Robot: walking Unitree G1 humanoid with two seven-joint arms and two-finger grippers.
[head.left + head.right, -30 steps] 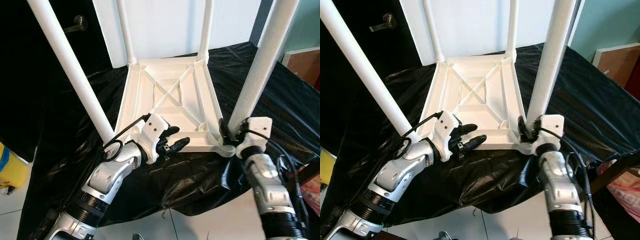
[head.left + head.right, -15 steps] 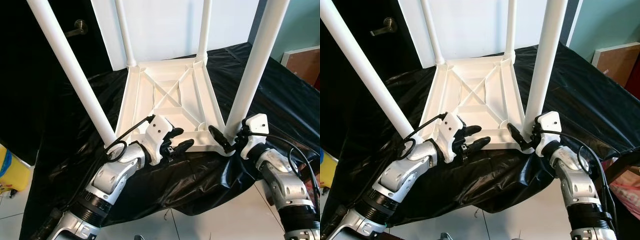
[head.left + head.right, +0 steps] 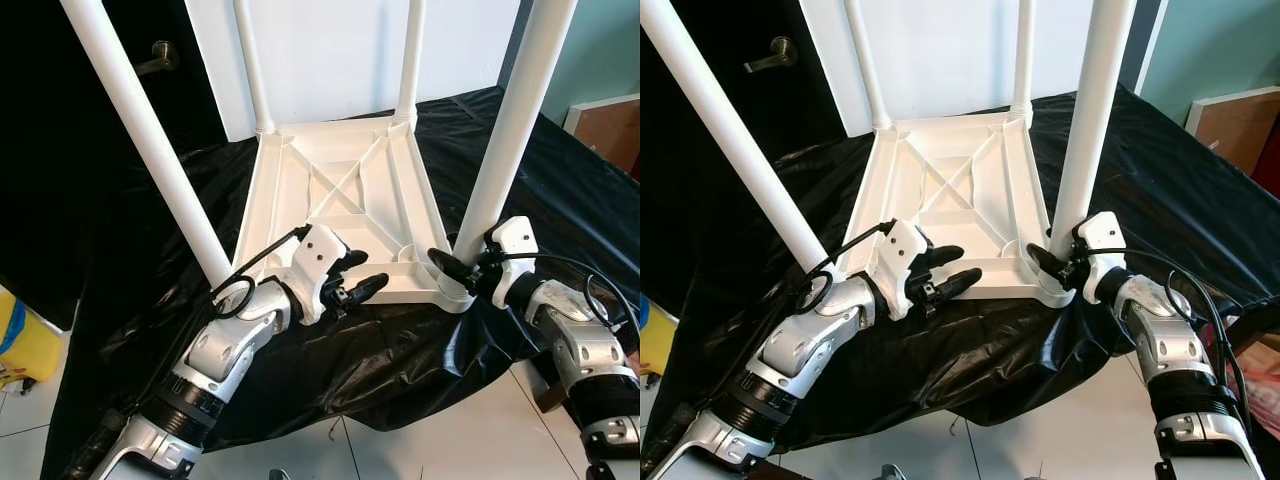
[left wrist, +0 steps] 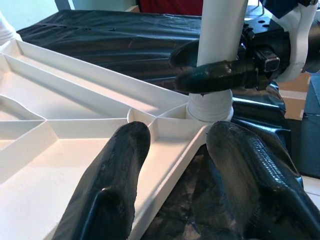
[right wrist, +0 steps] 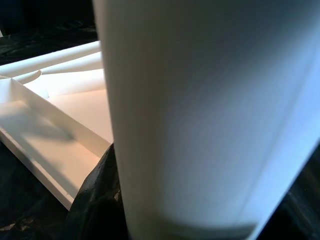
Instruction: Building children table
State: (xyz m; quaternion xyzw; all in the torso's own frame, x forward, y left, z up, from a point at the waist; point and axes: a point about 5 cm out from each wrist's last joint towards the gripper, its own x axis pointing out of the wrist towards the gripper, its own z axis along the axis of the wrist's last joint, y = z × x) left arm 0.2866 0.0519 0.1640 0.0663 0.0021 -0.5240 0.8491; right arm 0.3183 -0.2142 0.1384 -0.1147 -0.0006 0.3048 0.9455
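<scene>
Upturned table (image 3: 345,205), four legs up, lay on black sheet (image 3: 560,190).
Rigid, probably light, smooth plastic; rim or leg base looked the best hold. Right gripper (image 3: 452,272) clasped near right leg (image 3: 500,150) at its socket; left gripper (image 3: 352,277), fingers spread, straddled the near rim.

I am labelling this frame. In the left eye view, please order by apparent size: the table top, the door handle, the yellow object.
1. Table top, clearly largest.
2. Yellow object, partly cut off.
3. Door handle, smallest, though it is farther away.
</scene>
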